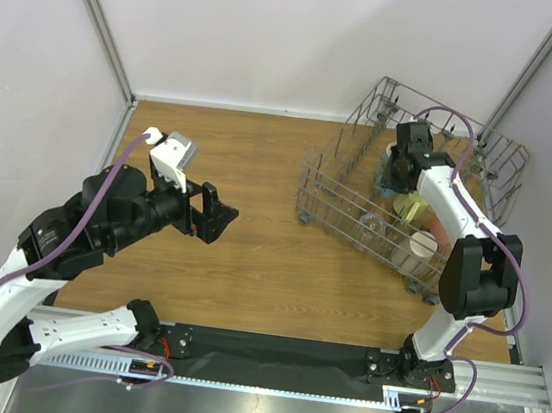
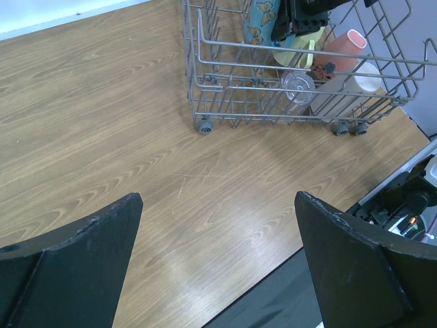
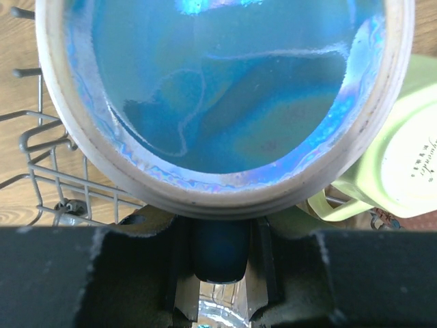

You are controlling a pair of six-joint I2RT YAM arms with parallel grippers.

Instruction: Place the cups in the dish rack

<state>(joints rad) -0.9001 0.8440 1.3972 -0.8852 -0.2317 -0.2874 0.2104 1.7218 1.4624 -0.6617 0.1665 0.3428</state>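
Right wrist: blue tumbler [image 3: 225,102] handle gripped; mug [image 3: 403,164] just beside

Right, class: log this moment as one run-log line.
left pincer: open, empty | right pincer: shut on blue tumbler, inside rack | yellow mug, beige cup: in rack

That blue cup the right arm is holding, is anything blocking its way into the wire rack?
Nothing visible does. The right gripper is shut on the blue tumbler at its handle, already within the dish rack. The pale yellow mug sits close beside it, so room looks tight.
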